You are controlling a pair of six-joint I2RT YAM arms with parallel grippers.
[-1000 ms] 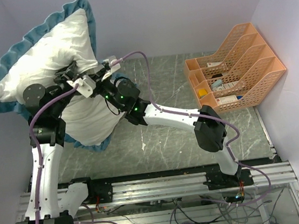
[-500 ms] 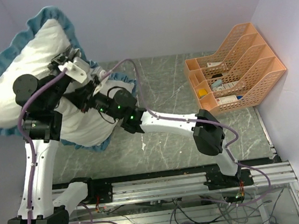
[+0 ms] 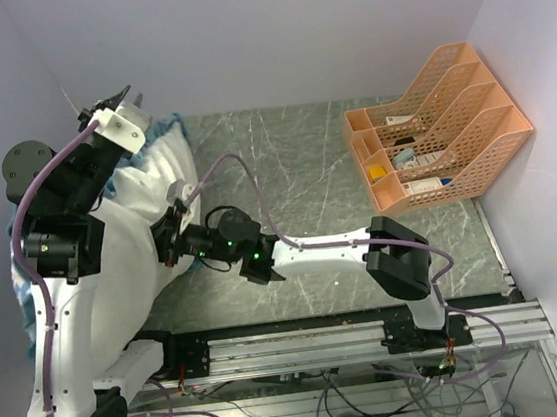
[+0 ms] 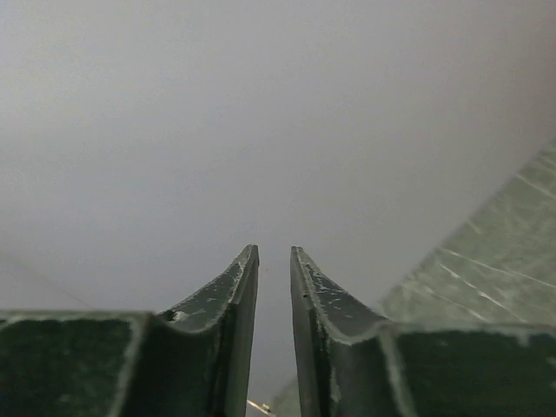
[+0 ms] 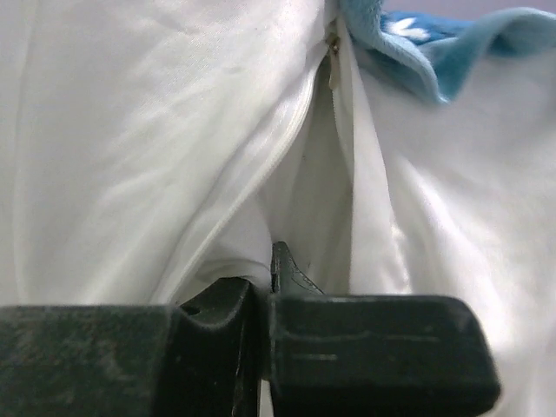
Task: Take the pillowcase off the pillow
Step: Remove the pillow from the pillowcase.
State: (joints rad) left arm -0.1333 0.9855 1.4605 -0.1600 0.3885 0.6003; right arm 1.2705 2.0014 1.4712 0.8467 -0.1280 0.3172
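The left hand [image 3: 105, 99] is raised at the far left with its fingers [image 4: 239, 287] narrowly apart and holding nothing. The right hand [image 3: 167, 243] is closed, its tips pushed into a white fold beside a zip [image 5: 331, 56]; I cannot tell whether it pinches the cloth. One pillow [image 3: 137, 245] hangs white against the left arm at the left of the worktop [image 3: 294, 166], one pillowcase [image 3: 167, 131] shows teal trim at its far end, and one orange rack [image 3: 440, 120] stands far right.

left tool [image 4: 274, 254]: narrowed | pillowcase [image 3: 161, 131]: dropped from raised to draped | right tool [image 5: 266, 287]: shifted toward the near rail
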